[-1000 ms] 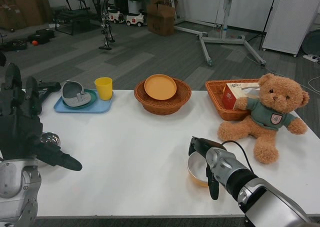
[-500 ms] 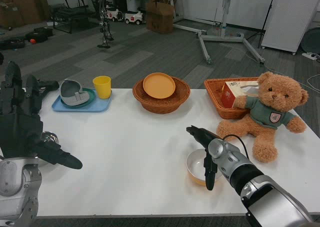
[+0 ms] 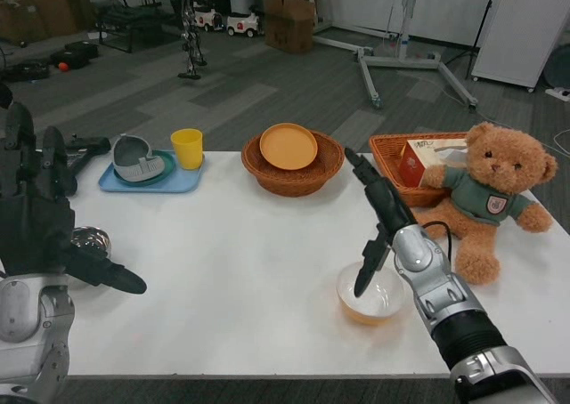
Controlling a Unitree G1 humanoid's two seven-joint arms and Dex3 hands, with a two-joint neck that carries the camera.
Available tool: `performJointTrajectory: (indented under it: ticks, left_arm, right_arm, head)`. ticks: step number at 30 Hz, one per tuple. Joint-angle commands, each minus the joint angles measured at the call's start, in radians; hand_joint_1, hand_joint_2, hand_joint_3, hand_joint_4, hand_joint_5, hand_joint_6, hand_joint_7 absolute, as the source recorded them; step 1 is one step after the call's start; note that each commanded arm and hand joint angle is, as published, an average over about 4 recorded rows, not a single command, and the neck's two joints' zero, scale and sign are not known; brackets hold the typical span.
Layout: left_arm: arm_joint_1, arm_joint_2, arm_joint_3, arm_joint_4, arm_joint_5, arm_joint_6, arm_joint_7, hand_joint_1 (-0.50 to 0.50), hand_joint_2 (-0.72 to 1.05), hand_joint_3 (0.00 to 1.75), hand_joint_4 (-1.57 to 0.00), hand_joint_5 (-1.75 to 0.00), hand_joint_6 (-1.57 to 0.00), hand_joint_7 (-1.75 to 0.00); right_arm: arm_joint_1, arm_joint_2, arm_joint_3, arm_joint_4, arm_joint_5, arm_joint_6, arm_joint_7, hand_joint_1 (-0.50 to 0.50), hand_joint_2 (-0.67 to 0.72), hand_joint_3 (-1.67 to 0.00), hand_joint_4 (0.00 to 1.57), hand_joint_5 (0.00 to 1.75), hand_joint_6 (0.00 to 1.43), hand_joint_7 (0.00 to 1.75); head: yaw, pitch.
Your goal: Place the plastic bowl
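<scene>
The bowl point(image 3: 370, 295) sits on the surface point(image 3: 249, 262), lower right; right robot hand point(image 3: 378, 230) above, fingers spread, empty.

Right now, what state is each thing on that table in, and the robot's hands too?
plastic bowl: upright on the table, unheld
right hand: open, above the bowl
left hand: open, raised at the left
yellow cup: upright on the blue tray
orange plate: lying in the round basket
teddy bear: sitting upright
</scene>
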Motion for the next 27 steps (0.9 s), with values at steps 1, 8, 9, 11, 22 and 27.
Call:
performJointTrajectory:
  ticks: [1,8,9,11,22,27]
  left_arm:
    - [-0.005,0.003,0.003,0.006,-0.006,-0.001,-0.001,-0.5,-0.72,0.0,0.0,0.0,0.0,0.0]
    - [-0.007,0.0,0.007,0.008,-0.006,-0.002,-0.001,-0.5,-0.72,0.02,0.0,0.0,0.0,0.0]
    - [-0.008,0.0,0.007,0.008,-0.006,-0.002,-0.001,-0.5,-0.72,0.02,0.0,0.0,0.0,0.0]
    - [-0.009,-0.001,0.006,0.009,-0.006,-0.002,-0.001,-0.5,-0.72,0.0,0.0,0.0,0.0,0.0]
    - [-0.011,0.001,0.004,0.009,-0.006,-0.002,-0.001,-0.5,-0.72,0.0,0.0,0.0,0.0,0.0]
    - [-0.011,0.002,0.003,0.009,-0.006,-0.002,-0.001,-0.5,-0.72,0.0,0.0,0.0,0.0,0.0]
  right_arm:
    - [0.035,0.009,-0.042,-0.085,0.089,-0.055,-0.029,-0.42,0.72,0.0,0.0,0.0,0.0,0.0]
    - [0.086,0.038,-0.142,-0.227,0.147,-0.268,-0.192,-0.43,0.72,0.0,0.0,0.0,0.0,0.0]
    - [0.089,0.04,-0.148,-0.229,0.148,-0.315,-0.229,-0.44,0.72,0.0,0.0,0.0,0.0,0.0]
    - [0.09,0.04,-0.146,-0.22,0.149,-0.382,-0.28,-0.44,0.72,0.0,0.0,0.0,0.0,0.0]
    - [0.087,0.033,-0.087,-0.201,0.181,-0.419,-0.331,-0.46,0.72,0.0,0.0,0.0,0.0,0.0]
    - [0.078,0.028,-0.064,-0.193,0.19,-0.419,-0.332,-0.46,0.72,0.0,0.0,0.0,0.0,0.0]
  head:
    - [0.004,0.016]
    - [0.007,0.074]
    - [0.008,0.082]
    - [0.01,0.091]
    - [0.021,0.104]
    - [0.031,0.101]
